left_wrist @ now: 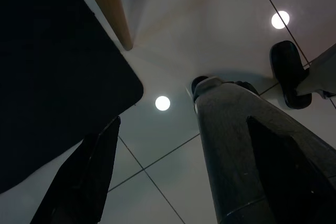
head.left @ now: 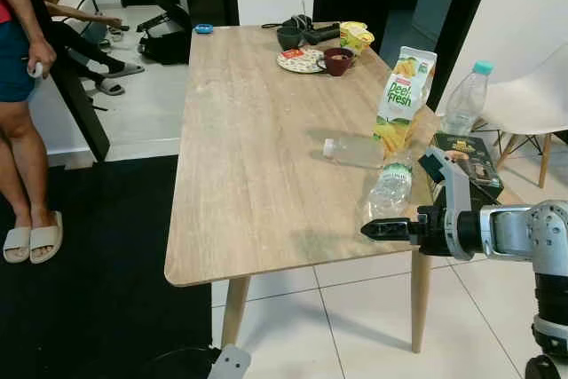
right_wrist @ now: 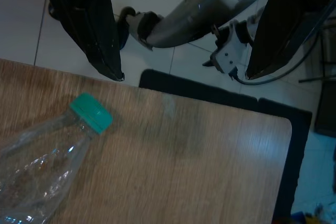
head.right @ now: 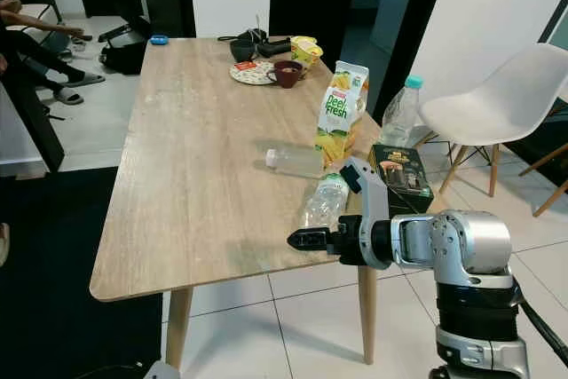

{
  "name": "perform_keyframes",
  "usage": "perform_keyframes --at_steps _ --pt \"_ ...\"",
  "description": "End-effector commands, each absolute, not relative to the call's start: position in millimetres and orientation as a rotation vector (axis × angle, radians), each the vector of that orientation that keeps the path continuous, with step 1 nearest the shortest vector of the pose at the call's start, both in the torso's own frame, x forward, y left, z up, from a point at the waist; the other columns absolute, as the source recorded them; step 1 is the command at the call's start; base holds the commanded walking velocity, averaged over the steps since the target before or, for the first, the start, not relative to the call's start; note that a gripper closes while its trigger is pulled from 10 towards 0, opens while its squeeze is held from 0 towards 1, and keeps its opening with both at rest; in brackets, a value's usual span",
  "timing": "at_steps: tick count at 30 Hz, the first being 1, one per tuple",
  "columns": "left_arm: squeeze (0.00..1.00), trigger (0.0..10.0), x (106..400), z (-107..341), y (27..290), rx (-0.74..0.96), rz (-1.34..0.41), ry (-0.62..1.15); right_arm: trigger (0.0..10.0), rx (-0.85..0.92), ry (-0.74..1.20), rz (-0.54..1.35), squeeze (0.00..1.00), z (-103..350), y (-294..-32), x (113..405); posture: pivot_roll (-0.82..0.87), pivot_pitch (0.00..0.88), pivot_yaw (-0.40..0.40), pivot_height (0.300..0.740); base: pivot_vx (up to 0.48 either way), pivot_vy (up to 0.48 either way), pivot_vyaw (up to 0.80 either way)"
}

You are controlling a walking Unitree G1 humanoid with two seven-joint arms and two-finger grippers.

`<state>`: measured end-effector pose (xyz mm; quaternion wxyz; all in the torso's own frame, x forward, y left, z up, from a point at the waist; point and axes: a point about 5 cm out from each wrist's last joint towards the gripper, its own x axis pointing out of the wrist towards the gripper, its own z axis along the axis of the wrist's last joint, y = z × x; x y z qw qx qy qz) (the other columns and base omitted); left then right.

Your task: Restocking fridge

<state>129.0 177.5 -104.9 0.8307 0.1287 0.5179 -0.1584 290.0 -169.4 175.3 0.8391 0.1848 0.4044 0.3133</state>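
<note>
On the right half of the wooden table (head.left: 257, 157) lies a clear plastic bottle with a green cap (head.left: 390, 185). The same bottle (right_wrist: 47, 156) is close below the fingers in the right wrist view. Behind it lies a second clear bottle (head.left: 353, 152), and a Deli Fresh juice carton (head.left: 404, 95) stands upright. My right gripper (head.left: 383, 230) hovers open at the table's near right edge, just in front of the green-capped bottle, pointing left with nothing between its fingers (right_wrist: 107, 40). The left gripper (left_wrist: 184, 182) hangs open beside my leg, facing the tiled floor.
An upright water bottle with a teal cap (head.left: 466, 99) and a dark box (head.left: 466, 161) sit at the table's right edge. Plates and bowls (head.left: 306, 59) crowd the far end. A white chair (head.left: 532, 99) is at the right, a person (head.left: 18, 86) at the left by a black rug (head.left: 89, 290).
</note>
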Motion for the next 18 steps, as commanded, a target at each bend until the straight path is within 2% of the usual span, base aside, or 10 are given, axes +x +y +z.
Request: perform_keyframes --at_steps 1,11,18 --pt "0.0 10.0 106.0 -112.2 178.4 0.259 -0.341 1.188 10.0 0.396 0.864 0.652 0.0 175.5 -168.6 288.3 0.01 0.0 -0.06 0.74 0.0 0.0 0.0" --pt "0.0 10.0 105.8 -112.3 178.4 0.257 -0.339 1.188 10.0 0.44 0.838 0.482 0.0 158.7 -151.9 291.2 0.01 0.0 -0.054 0.74 0.0 0.0 0.0" --pt "0.0 10.0 107.5 -111.9 178.3 0.258 -0.337 1.184 10.0 0.331 0.742 0.378 0.0 163.0 -152.5 299.9 0.02 0.0 -0.054 0.74 0.0 0.0 0.0"
